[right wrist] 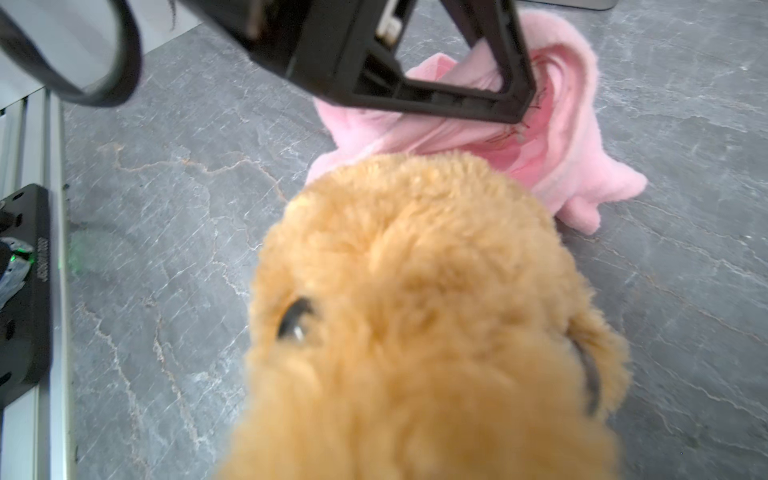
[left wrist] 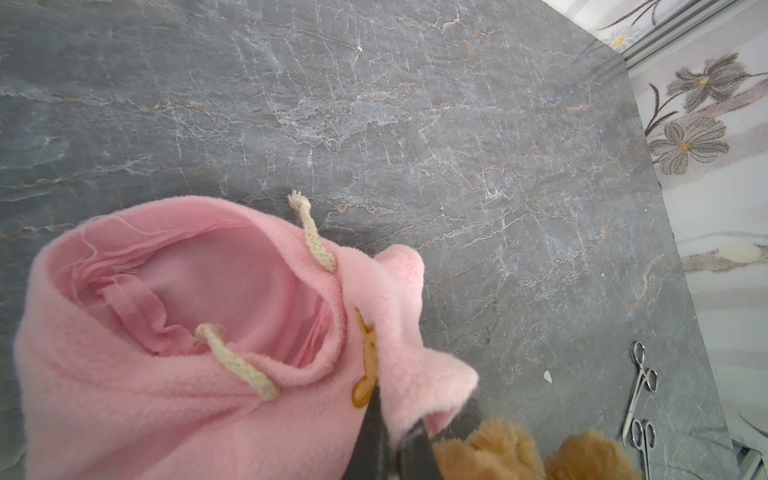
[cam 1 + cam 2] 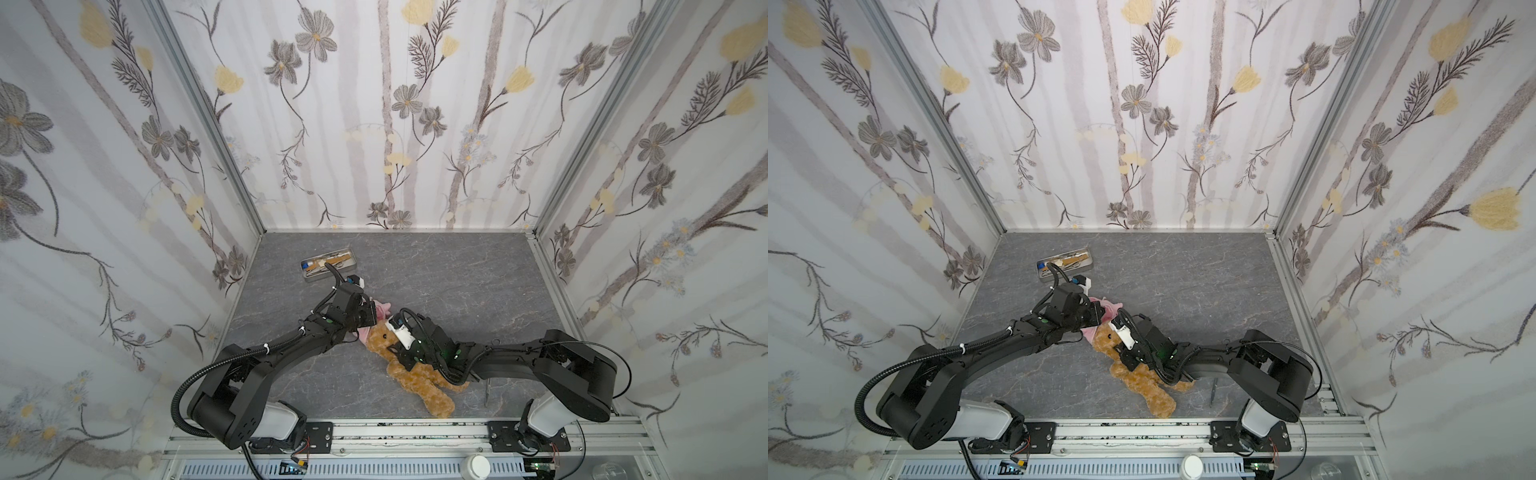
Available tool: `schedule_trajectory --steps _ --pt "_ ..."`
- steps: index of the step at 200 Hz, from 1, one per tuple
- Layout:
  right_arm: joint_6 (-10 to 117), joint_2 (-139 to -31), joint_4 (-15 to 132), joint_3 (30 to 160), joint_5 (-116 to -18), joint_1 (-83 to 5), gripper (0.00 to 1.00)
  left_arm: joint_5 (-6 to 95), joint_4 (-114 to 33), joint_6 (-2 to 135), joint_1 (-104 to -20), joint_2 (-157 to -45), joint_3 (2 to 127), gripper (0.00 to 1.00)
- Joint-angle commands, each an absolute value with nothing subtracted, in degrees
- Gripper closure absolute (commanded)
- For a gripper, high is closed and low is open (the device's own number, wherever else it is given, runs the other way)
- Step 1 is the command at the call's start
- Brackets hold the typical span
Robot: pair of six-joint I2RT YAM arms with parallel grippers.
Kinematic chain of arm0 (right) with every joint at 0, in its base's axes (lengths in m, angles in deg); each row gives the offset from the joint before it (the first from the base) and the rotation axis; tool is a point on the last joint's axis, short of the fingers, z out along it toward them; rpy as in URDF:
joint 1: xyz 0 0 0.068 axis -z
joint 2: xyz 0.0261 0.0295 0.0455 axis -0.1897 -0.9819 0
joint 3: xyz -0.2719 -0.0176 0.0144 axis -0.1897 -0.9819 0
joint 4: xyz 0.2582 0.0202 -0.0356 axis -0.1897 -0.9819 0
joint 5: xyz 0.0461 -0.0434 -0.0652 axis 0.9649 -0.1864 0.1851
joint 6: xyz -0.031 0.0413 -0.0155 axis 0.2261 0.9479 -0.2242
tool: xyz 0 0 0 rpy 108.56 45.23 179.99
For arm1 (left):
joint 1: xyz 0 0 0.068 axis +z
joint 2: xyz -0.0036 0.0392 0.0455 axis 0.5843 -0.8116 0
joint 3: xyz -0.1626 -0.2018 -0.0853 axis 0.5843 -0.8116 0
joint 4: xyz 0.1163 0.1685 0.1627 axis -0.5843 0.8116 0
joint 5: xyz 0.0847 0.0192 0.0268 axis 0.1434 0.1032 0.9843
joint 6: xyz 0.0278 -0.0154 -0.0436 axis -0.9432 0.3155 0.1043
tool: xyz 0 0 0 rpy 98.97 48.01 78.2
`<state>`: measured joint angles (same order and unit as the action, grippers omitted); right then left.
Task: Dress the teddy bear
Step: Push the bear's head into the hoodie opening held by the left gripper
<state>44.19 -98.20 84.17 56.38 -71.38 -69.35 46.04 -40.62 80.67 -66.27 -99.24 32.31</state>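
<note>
Right wrist close-up partly filled by the teddy bear (image 1: 415,332): shaggy golden-brown plush, rounded head, one glossy dark eye (image 1: 295,318), blurred at this range. Seen in both top views lying slantwise on the grey, veined, stone-look surface (image 3: 478,282), near the front rail and about midway between the two arm bases, head toward the far left, legs toward the front. Just beside the head, a pink fleece garment (image 2: 166,395): soft, nappy, bunched, its opening gaping wide, with two cream braided cords (image 2: 311,237) frayed at the ends and a small orange emblem (image 2: 368,361) on the front. Pinched at one edge by the left gripper (image 2: 395,436), black jaws closed on a fold of the fleece, cloth drawn taut and raised there; left arm bent at the elbow, reaching forward and inward. Right gripper (image 3: 400,360) down over the bear's chest, arm folded low along the front of the surface, wrist aimed at the head; jaws hidden by the gripper's own body and the fur, so impossible to tell whether open or closed. Farther back on the left, a shallow rectangular metal tray (image 3: 318,279) of small tools. Slim steel ring-handled instruments (image 2: 636,399) flat on the surface by the right arm, apart from the bear.
</note>
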Motion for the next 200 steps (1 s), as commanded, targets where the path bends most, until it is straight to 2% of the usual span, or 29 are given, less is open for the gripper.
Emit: schedule_trajectory --steps 1,55,102,158,200 --pt "41.03 -98.29 86.17 57.95 -66.57 -69.42 0.86 45.64 -42.28 80.38 -66.24 -99.11 32.26 1.0" --pt "38.36 -99.36 84.99 60.25 -61.76 -69.23 0.87 45.19 -42.28 80.76 -66.23 -99.11 32.0 1.0" --pt "41.18 -104.63 93.65 60.23 -56.12 -64.75 0.88 42.57 -42.2 80.39 -65.87 -97.37 30.71 1.0" --pt "49.86 -104.74 105.62 54.6 -49.32 -59.69 0.89 39.98 -42.11 74.07 -64.83 -93.39 27.75 1.0" --pt "57.83 -104.83 107.07 53.44 -54.33 -58.37 0.91 39.24 -42.11 71.16 -64.76 -91.19 26.83 1.0"
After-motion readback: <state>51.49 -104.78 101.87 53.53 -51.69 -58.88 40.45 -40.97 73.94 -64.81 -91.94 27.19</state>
